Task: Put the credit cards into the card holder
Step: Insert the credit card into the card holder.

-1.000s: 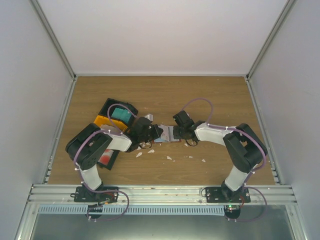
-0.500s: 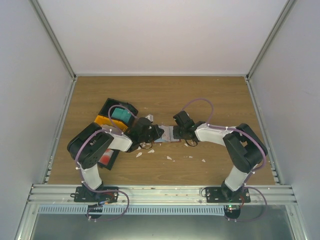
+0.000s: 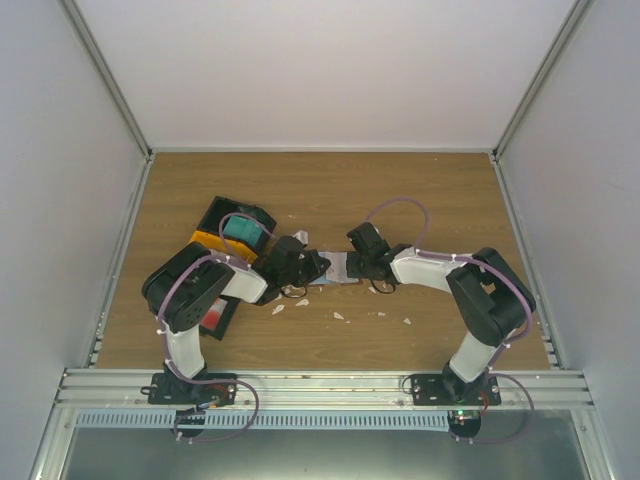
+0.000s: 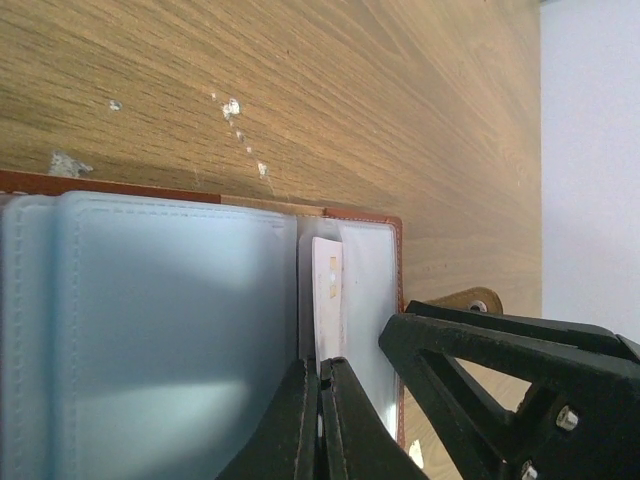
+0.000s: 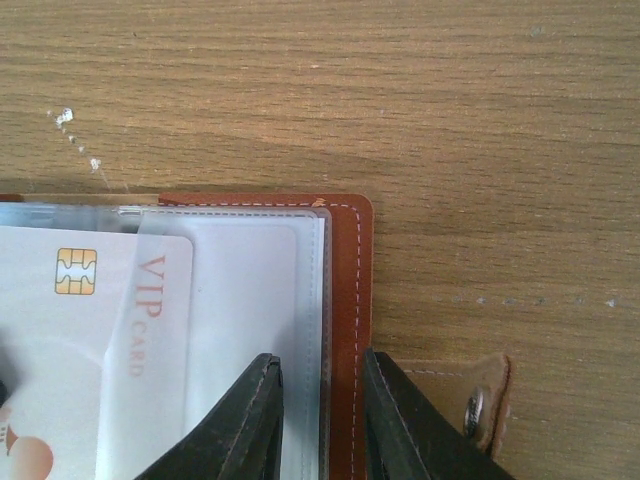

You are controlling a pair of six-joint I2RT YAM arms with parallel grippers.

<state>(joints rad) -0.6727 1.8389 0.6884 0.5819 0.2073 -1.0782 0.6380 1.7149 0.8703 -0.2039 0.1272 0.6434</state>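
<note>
The card holder (image 3: 338, 268) lies open on the table between both grippers, with a brown leather rim (image 5: 345, 300) and clear sleeves. My left gripper (image 4: 320, 365) is shut on a white credit card (image 4: 328, 290), seen edge-on. In the right wrist view the same credit card (image 5: 90, 330) shows a gold chip and red "VIP CARD" lettering, and its leading end lies under a clear sleeve. My right gripper (image 5: 321, 356) stands partly open at the holder's right edge. One finger is on the sleeves, the other beside the rim by the snap strap (image 5: 480, 410).
A black-and-orange tray (image 3: 208, 240) sits at the left with a teal card (image 3: 240, 230) in it, and a red card (image 3: 212, 315) lies near the left arm. Small white scraps (image 3: 340, 316) dot the wood in front of the holder. Grey walls enclose the table.
My left arm has shifted, with its elbow swinging right, and its gripper has edged slightly right toward the holder with the card. The right arm has stayed put.
</note>
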